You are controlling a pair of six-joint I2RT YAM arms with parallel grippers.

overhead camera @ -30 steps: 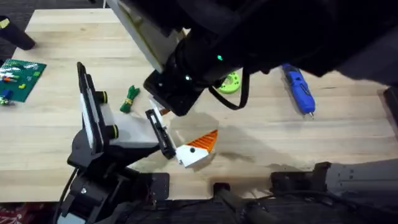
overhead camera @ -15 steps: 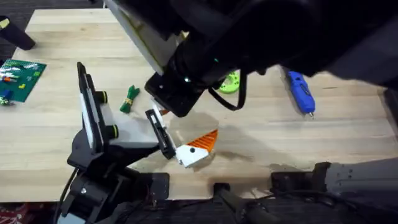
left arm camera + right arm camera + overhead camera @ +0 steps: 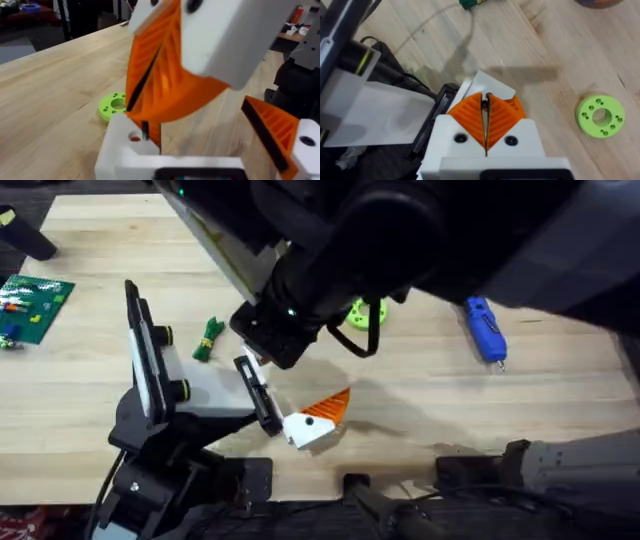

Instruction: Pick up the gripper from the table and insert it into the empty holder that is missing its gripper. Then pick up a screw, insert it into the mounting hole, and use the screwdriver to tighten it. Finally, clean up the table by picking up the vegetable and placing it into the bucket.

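Observation:
My right gripper [image 3: 485, 102] is shut on a small dark screw [image 3: 144, 131], pinched between its orange pads. The screw's tip hangs just above the mounting hole [image 3: 134, 136] in the white mount [image 3: 120, 150] on one side of my left gripper [image 3: 290, 408]. The left gripper is open, its other orange finger [image 3: 272, 130] well apart. An orange strip stands behind the screw; I cannot tell if it is the gripper. The blue screwdriver [image 3: 483, 330] lies at the right. The green vegetable [image 3: 208, 338] lies left of the right arm. The bucket [image 3: 600, 2] shows as an orange-brown rim.
A lime-green ring [image 3: 368, 312] lies on the table beyond the grippers. A green circuit board [image 3: 30, 305] sits at the far left edge. The right arm hangs large and dark over the table's middle and back.
The right arm has lowered its gripper a little. The left arm has stayed still.

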